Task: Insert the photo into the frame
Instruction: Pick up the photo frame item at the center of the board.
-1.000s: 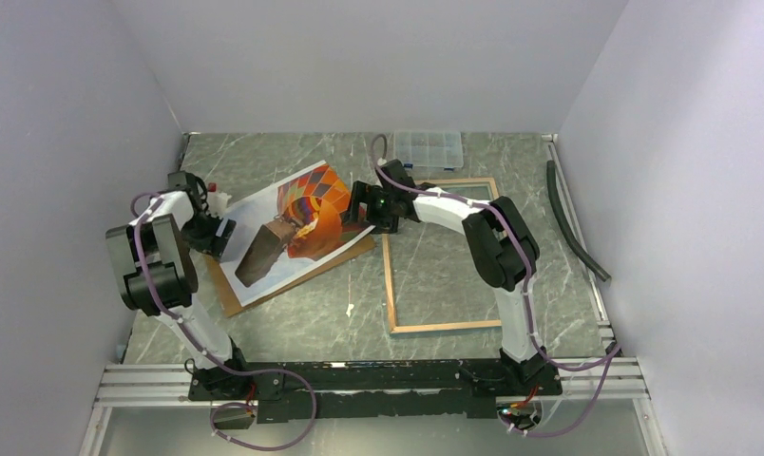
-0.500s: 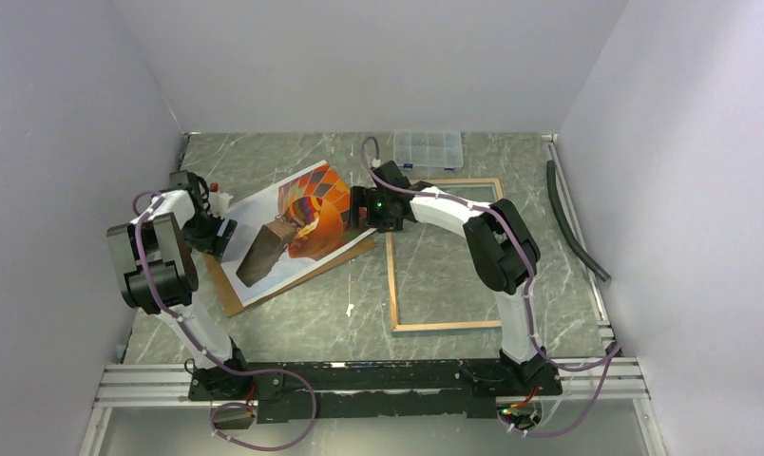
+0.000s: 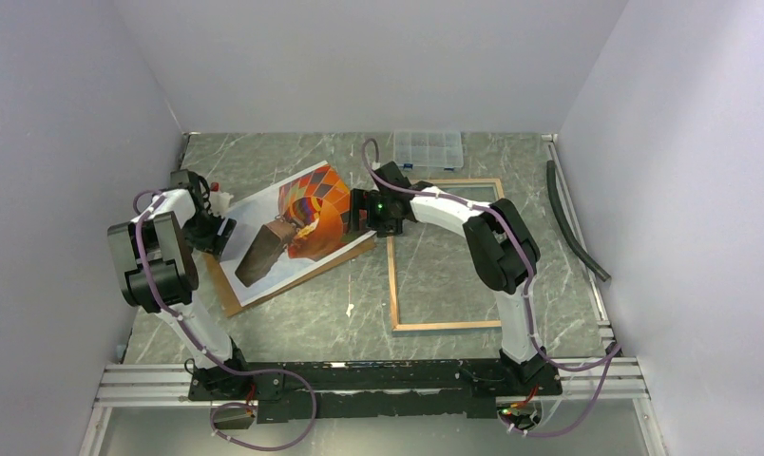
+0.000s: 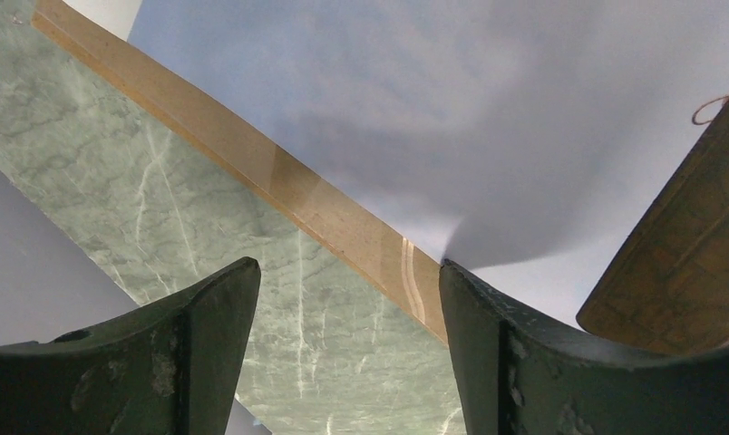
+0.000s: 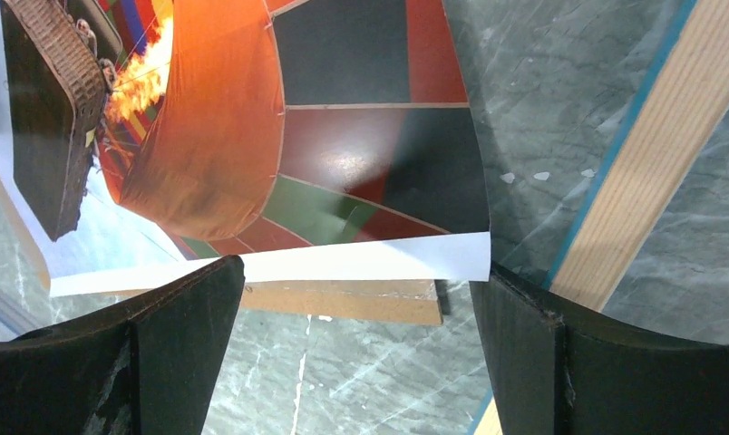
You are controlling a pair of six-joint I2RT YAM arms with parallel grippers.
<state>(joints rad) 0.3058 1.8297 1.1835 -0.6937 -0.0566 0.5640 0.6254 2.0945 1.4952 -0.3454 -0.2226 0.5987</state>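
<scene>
Balloon photo (image 3: 293,223) awaiting a two-sided pickup.
Fingers of the right gripper (image 5: 356,272) spread wide astride one white-bordered corner; those of the left gripper (image 4: 350,267) stand apart at the opposite edge, clamping nothing. The photo lies on the brown backing board (image 5: 343,302), beside the frame (image 3: 390,285). Next, probably: pinch both edges, lift level.
</scene>
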